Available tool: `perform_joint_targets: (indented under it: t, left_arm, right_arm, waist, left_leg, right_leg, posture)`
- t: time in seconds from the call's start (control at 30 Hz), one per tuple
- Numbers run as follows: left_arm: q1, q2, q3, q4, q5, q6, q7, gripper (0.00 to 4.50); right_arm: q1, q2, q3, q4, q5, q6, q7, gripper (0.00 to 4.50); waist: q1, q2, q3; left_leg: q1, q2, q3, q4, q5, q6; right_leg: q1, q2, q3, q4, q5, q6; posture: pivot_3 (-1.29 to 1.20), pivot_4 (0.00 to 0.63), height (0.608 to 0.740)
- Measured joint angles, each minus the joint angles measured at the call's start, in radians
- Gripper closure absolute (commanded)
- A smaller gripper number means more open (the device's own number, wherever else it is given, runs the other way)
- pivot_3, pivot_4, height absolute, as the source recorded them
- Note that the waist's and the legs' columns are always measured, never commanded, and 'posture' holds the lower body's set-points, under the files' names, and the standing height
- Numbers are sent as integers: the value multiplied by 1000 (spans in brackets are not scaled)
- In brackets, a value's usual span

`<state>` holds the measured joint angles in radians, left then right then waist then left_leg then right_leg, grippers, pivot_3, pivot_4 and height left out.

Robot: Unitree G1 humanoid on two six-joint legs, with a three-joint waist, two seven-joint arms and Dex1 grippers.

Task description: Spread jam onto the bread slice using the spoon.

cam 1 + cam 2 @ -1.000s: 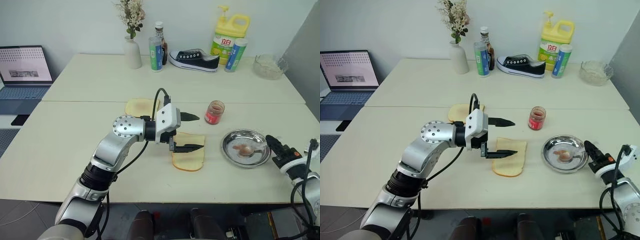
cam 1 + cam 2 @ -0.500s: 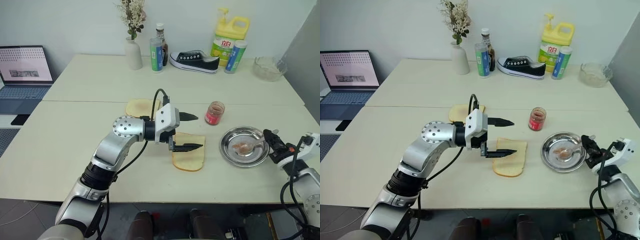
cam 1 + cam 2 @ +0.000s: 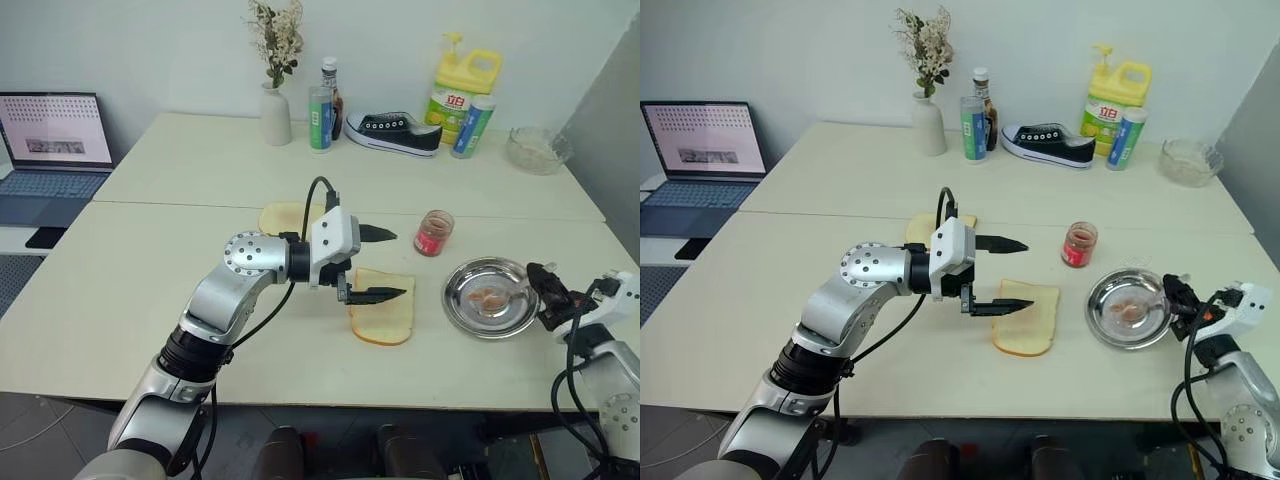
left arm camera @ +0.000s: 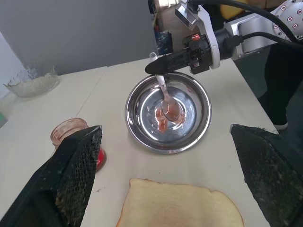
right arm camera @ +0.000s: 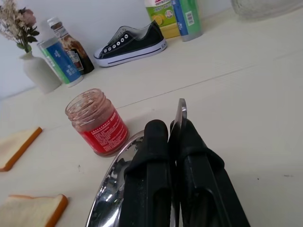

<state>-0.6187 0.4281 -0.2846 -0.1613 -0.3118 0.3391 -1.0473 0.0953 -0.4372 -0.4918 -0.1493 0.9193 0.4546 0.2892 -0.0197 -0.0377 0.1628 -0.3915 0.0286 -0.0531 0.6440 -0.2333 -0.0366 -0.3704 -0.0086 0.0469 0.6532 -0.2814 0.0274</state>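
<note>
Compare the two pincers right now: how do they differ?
The left pincer is wide open and holds nothing; the right pincer is shut on the spoon handle. The left one hangs over the bread slice; the right one sits at the rim of the steel dish, with the spoon's bowl down inside it. Both have two black fingers.

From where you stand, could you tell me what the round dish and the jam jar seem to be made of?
The round dish looks like polished steel: silvery, with mirror-like reflections. The jam jar appears to be clear glass, since reddish smears show through its wall, though clear plastic cannot be ruled out; it carries a red label.
</note>
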Motion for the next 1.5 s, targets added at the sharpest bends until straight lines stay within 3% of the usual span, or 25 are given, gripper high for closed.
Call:
perform_joint_targets:
  t: [0.1,0.33,0.9,1.0,1.17,1.5]
  left_arm:
    - [0,3,8,0,0,0,0,0]
    - [0,2,12,2,0,-1,-3,0]
    - [24,-2,12,2,5,-14,11,0]
    - [28,-3,12,2,6,-21,12,0]
    - [28,2,12,2,5,-20,10,0]
    - [23,2,13,2,4,-14,10,0]
  right_arm:
    - [-2,31,-84,38,155,107,-60,4487]
    - [-26,59,-136,54,319,228,-160,4487]
    - [-31,81,-138,78,328,236,-168,4487]
    - [-31,78,-139,88,317,236,-175,3807]
    - [-24,76,-139,105,284,235,-189,2141]
    - [-30,79,-145,110,282,234,-188,2141]
  waist:
    - [3,5,3]
    - [-7,11,6]
    - [-12,14,4]
    - [-11,14,4]
    - [-10,14,5]
    - [-10,14,4]
  left_leg:
    - [-4,0,0,0,0,0]
    - [-8,-1,1,-9,-1,1]
    - [-6,2,1,-14,-1,2]
    - [-6,2,1,-14,-1,2]
    - [-7,2,1,-14,-1,2]
    - [-7,1,1,-14,-1,2]
  right_leg:
    - [-3,0,0,-1,2,3]
    - [-14,8,0,2,5,9]
    - [-18,13,1,8,2,5]
    - [-18,12,1,8,2,5]
    - [-18,12,0,7,2,5]
    - [-18,12,0,7,2,5]
  posture:
    - [0,150,740]
    - [0,150,740]
    - [0,150,740]
    - [0,150,740]
    - [0,150,740]
    - [0,150,740]
